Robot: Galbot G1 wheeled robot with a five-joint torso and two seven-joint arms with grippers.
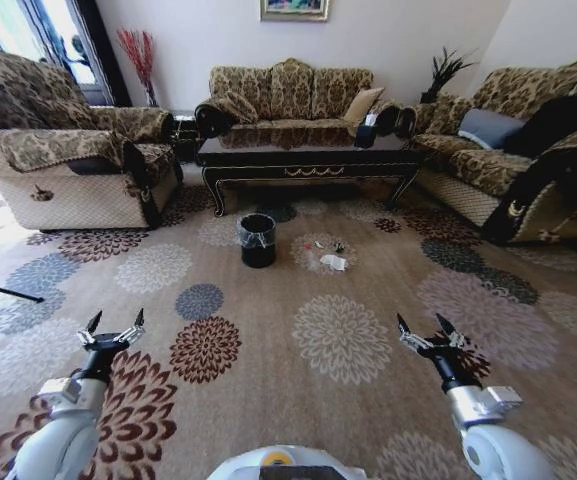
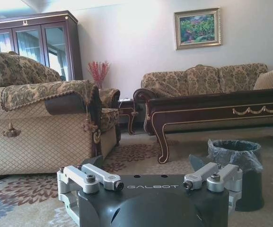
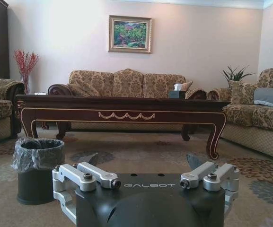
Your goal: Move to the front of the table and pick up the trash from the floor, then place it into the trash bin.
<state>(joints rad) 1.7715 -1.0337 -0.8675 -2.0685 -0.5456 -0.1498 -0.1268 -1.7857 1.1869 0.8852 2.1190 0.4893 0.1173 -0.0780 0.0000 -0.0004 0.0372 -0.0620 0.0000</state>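
You have the left pincer (image 1: 112, 328) at about 8 o'clock and the right pincer (image 1: 427, 330) at 4 o'clock, both raised over the floor (image 1: 268, 340), fingers apart, holding nothing. The trash (image 1: 332, 258) lies on the carpet near 12 o'clock, in front of the table (image 1: 308, 160). The trash bin (image 1: 258, 240) stands upright on the floor, near the scraps at their 9 o'clock and apart from them.

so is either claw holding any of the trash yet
No, nothing is held. The left claw and right claw are both open and empty, well short of the trash on the carpet.
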